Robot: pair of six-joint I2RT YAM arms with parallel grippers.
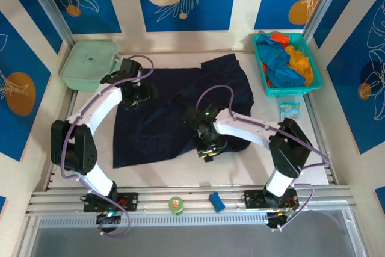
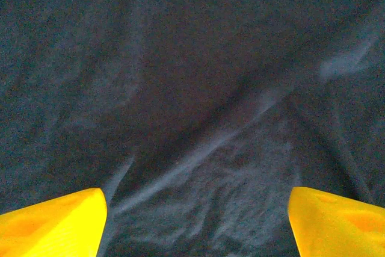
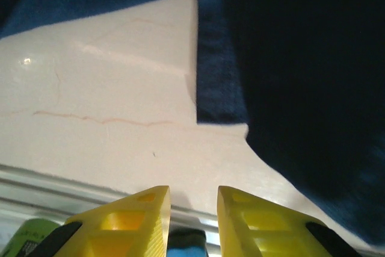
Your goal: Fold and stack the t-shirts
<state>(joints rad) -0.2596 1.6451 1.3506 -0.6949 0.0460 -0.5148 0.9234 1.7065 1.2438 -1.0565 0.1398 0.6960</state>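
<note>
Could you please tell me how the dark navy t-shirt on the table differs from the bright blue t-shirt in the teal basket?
The large dark navy cloth t-shirt lies spread out on the white table; the bright blue cloth t-shirt is crumpled inside the teal plastic basket. The navy one lies apart from other garments; the blue one is bunched against an orange cloth t-shirt. Both are soft cloth, neither folded yet.
</note>
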